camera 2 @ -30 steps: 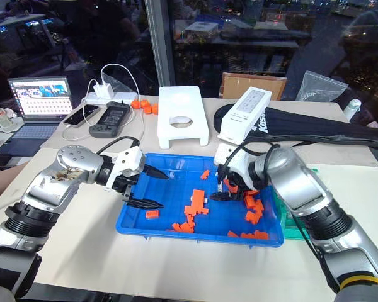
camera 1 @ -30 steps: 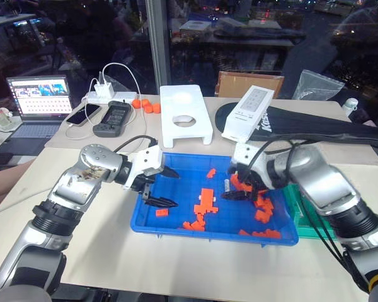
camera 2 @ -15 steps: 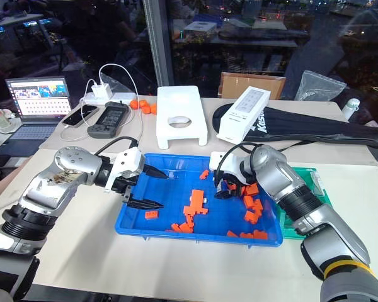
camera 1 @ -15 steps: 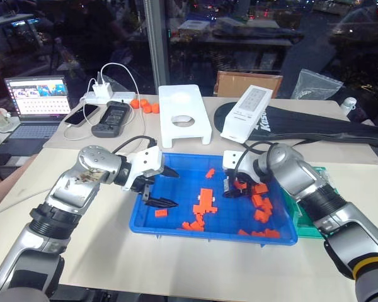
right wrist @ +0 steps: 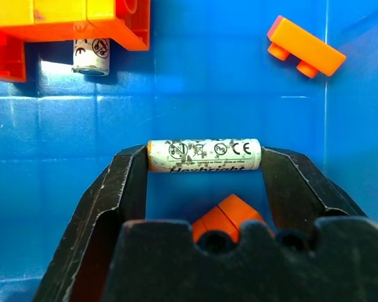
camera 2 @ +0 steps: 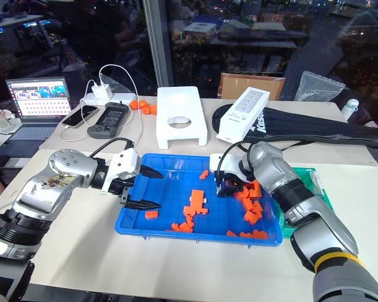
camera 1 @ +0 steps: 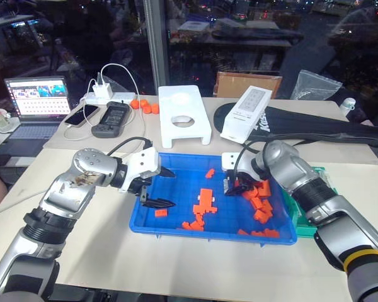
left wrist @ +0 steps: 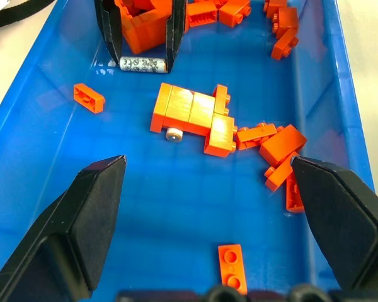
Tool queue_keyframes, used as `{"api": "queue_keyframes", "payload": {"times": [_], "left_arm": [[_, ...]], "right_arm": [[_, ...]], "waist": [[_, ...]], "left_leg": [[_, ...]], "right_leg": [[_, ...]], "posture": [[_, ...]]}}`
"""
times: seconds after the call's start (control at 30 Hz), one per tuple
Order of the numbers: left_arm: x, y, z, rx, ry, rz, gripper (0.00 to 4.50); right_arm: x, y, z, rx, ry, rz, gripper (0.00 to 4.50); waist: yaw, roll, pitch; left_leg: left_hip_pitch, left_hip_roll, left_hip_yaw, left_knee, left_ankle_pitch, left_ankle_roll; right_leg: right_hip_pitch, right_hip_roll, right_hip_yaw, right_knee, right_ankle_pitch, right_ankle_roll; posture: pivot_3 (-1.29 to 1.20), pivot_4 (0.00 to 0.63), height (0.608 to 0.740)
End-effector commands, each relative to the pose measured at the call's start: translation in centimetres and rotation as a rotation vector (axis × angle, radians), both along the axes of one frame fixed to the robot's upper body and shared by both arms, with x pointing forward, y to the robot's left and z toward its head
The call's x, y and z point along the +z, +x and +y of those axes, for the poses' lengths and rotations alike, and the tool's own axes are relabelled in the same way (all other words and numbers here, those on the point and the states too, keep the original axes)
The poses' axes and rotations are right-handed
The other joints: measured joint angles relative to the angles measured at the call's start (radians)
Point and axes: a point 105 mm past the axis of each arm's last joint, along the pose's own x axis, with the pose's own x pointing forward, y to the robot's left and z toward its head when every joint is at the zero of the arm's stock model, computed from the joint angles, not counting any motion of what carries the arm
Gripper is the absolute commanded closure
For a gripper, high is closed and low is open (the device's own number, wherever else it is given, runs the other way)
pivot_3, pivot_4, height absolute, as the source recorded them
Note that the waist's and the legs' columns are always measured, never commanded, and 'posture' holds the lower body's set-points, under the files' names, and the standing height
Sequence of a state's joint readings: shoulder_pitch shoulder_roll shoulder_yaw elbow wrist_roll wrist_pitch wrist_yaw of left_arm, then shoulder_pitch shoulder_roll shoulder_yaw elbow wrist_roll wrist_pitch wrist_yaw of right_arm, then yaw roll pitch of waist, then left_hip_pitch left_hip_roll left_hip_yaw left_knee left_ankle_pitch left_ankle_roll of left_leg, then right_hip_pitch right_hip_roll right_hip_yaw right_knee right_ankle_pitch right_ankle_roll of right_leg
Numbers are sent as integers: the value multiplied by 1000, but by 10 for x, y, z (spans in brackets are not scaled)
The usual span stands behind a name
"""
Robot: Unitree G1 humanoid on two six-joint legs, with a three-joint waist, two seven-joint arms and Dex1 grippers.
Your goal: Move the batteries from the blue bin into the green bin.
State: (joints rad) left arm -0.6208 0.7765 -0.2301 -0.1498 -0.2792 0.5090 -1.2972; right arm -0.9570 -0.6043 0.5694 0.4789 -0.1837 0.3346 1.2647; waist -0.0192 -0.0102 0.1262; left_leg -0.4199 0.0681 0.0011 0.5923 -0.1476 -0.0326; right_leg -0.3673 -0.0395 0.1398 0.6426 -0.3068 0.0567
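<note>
Lying flat on the floor of the large bright blue plastic bin (left wrist: 31, 94), the slim whitish printed battery (right wrist: 203, 155) sits end to end between the two black fingers of the right gripper (right wrist: 205, 165), one fingertip at each cap. Fingers have narrowed from wide a second ago to about battery length, and the arm has reached deeper into the bin, so the pinch looks to be just closing; contact at both ends looks made, lift not yet begun. Battery long axis runs straight across the gap from finger to finger, level with the bin floor, not tilted. Left wrist view shows the same battery (left wrist: 141, 63) spanned by the two dark fingertips, against the pile of orange toy bricks (left wrist: 145, 25).

Second battery (right wrist: 91, 55) lies beyond the fingertips, half tucked under a big orange block (right wrist: 69, 19), end-on toward the gripper. Loose orange brick (right wrist: 305, 46) lies ahead and off to one side, apart from the fingers.

Left gripper (left wrist: 208, 182) hovers wide open and empty over the near end of the bin, a flat orange brick cluster (left wrist: 195, 116) ahead of it. Small green plastic bin (camera 1: 302, 211) sits just beside the blue bin on the right arm's side; judged next: lift and carry there.
</note>
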Motion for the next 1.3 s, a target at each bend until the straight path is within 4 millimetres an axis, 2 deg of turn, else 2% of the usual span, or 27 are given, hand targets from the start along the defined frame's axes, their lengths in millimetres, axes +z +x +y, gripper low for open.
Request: {"api": "queue_keyframes", "payload": {"times": [0.03, 0.13, 0.23, 0.3, 0.4, 0.47, 0.57, 0.67, 0.73, 0.83, 0.9, 1.1, 1.17, 1.23, 1.27, 1.3], "left_arm": [[10, -1, -4, -22, -17, -38, 0], [10, -1, -5, -25, -17, -37, 0], [10, 0, -5, -31, -17, -35, 0], [10, 1, -6, -35, -17, -34, 0], [10, 2, -8, -56, -15, -32, 0], [11, 4, -11, -67, -23, -33, 0], [15, 5, -18, -94, -56, -28, 0], [23, 3, -25, -137, -111, -21, 0], [30, 2, -28, -159, -149, -7, 0], [38, 4, -30, -166, -187, -1, 0], [43, 5, -32, -169, -213, -1, 0], [58, 8, -36, -153, -298, 0, 0], [64, 8, -36, -146, -331, 2, 0], [67, 7, -35, -138, -346, 6, 0], [67, 8, -35, -135, -347, 6, 0], [68, 8, -34, -130, -349, 6, 0]], "right_arm": [[8, -1, 6, 12, 31, -28, 1953], [18, -4, 7, 22, 54, -44, 1953], [53, -9, 11, 18, 144, -84, 1953], [67, -13, 10, 10, 169, -102, 1953], [98, -24, -12, -48, 193, -151, 1953], [111, -32, -36, -129, 186, -177, 1953], [114, -42, -77, -263, 124, -202, 1953], [118, -51, -108, -384, 113, -231, 1953], [116, -59, -134, -474, 75, -242, 1953], [106, -70, -161, -559, -2, -239, 1953], [96, -75, -168, -586, -25, -228, 1953], [76, -76, -172, -631, -15, -196, 1953], [74, -74, -173, -635, -10, -197, 950], [77, -73, -171, -627, -3, -199, 467], [78, -72, -170, -623, 1, -199, 55], [81, -72, -167, -611, 7, -204, 55]], "waist": [[-1, 0, 0], [0, 0, 0], [1, 0, 0], [2, 0, 0], [8, 0, 0], [15, 0, 0], [21, 0, 0], [19, 0, 0], [11, 0, 0], [1, 1, 0], [-5, 1, 0], [-23, 1, 0], [-23, 1, 0], [-23, 1, 0], [-23, 1, 0], [-23, 1, 0]], "left_leg": [[0, 0, 0, 0, 0, 0], [0, 0, 0, 0, 0, 0], [-1, 0, 0, 0, 0, 0], [-2, 0, 0, 0, 0, 0], [-2, 0, 0, 0, 0, 0], [-2, 0, 0, 0, 0, 0], [-2, 0, 0, 0, 0, 0], [-3, 0, 0, 0, 0, 0], [-2, 0, 0, 0, 0, 0], [-2, 0, 0, -1, 0, 0], [-1, 0, 0, -1, 0, 0], [0, 0, 0, 0, 0, 0], [0, 0, 0, 0, 0, 0], [0, 0, 0, 0, 0, 0], [-1, 0, 0, 0, 0, 0], [-1, 0, 0, 0, 0, 0]], "right_leg": [[0, 0, 0, 0, 0, 0], [0, 0, 0, 0, 0, 0], [-1, 0, 0, 0, 0, 0], [-2, 0, 0, 0, 0, 0], [-1, 0, 0, 0, 0, 0], [-2, 0, 0, -1, 0, 0], [-1, 0, 0, -2, 0, 0], [-1, 0, 0, -2, 0, 0], [-2, 0, 0, -2, 0, 0], [-2, 0, 0, -1, -1, 0], [-1, 0, 0, -2, -1, 1], [0, 0, 0, -1, -3, 5], [0, 0, 0, -1, -3, 5], [0, 0, 0, -1, -3, 5], [0, 0, 0, -1, -3, 5], [0, 0, 0, -1, -3, 5]], "posture": [[0, 150, 731], [0, 150, 731], [0, 150, 731], [0, 150, 731], [0, 150, 731], [0, 150, 731], [0, 150, 731], [0, 150, 731], [0, 150, 731], [0, 150, 731], [0, 150, 731], [0, 150, 731], [0, 150, 731], [0, 150, 731], [0, 150, 731], [0, 150, 731]]}}
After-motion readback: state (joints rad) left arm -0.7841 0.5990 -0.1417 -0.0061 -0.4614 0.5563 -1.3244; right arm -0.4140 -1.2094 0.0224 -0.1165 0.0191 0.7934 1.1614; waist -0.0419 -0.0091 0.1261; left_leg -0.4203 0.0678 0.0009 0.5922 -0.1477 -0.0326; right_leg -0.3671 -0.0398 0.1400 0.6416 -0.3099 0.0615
